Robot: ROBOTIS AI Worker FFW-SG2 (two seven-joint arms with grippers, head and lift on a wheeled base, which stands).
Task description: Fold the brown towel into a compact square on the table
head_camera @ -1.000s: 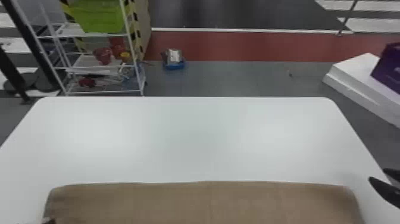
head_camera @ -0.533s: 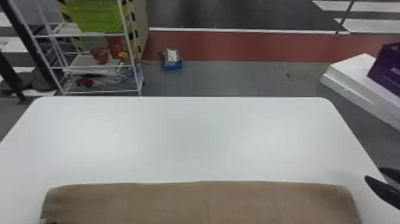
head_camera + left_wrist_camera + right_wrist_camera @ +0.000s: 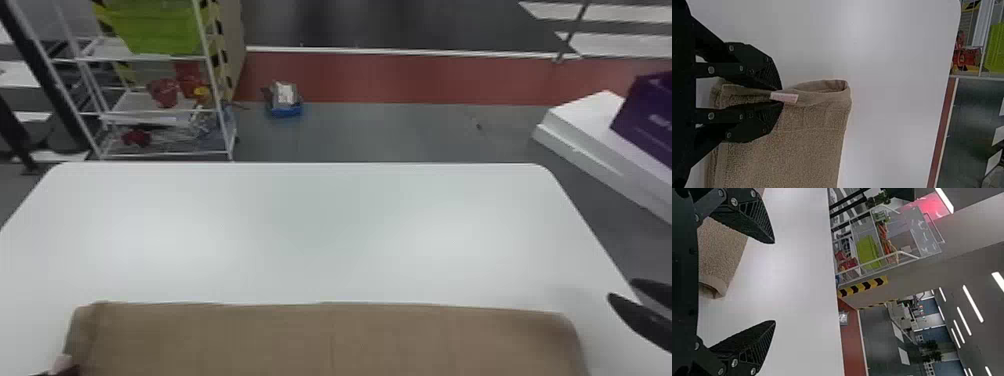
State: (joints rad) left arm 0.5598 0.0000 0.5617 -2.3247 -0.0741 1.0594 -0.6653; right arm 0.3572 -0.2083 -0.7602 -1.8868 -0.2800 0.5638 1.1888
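Brown towel [image 3: 330, 345]: on tbl, near side, a wide band running L to R; far edge roughly straight, folded layers in L wrist view.
Towel L end: open rounded loop of cloth at the fold, beside L grip.
Tag [image 3: 784, 97]: small, pale pink, on hem at towel's L end, at L grip's fingertips.
L gripper [image 3: 70, 371]: near L corner of head view, at towel's L end; L wrist view has the jaws pinching towel hem right by the tag.
R gripper [image 3: 621, 289]: at tbl's R edge, just R of towel, apart from it; jaws spread wide, nothing between the tips.
Table [image 3: 320, 235]: white, rounded far corners; towel lies along near part.
Rack [image 3: 165, 155]: white wire shelving, far L, past tbl edge.
Green bin [image 3: 157, 27]: on rack, upper shelf; red items on shelves below.
Floor item [image 3: 285, 102]: small, blue base, pale top, R of rack; too blurry to ID.
Red strip [image 3: 400, 77]: on floor, far side, running L to R.
Purple box [image 3: 647, 122]: far R, on white slab [image 3: 580, 130].
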